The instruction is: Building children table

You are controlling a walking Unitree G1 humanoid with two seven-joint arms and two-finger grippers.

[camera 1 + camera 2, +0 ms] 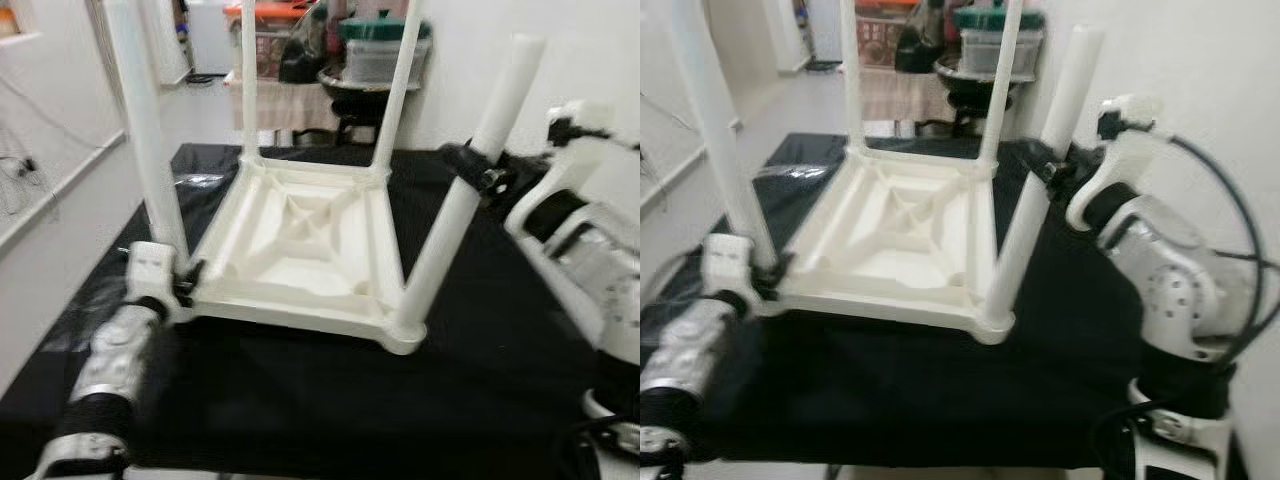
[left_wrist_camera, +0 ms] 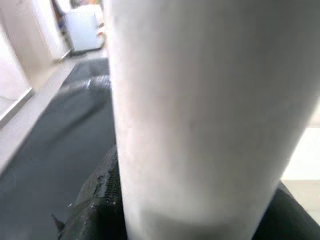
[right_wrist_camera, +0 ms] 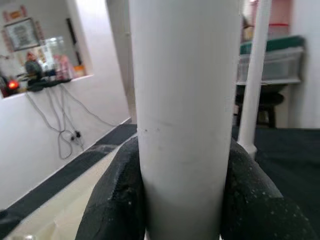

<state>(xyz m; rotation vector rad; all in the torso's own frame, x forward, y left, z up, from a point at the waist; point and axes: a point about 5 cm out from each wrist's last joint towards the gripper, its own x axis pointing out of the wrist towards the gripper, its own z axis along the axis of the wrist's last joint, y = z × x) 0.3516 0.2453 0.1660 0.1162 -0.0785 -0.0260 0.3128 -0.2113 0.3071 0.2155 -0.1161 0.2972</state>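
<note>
One white children's table lies upturned on black cloth, four legs up. Left claw clamps the seven-o'clock leg; right claw clamps the four-o'clock leg.

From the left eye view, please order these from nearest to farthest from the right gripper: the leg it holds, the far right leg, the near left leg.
1. Leg it holds, near right corner, inside the right gripper.
2. Far right leg, behind, toward the middle.
3. Near left leg, across the upturned table.
</note>
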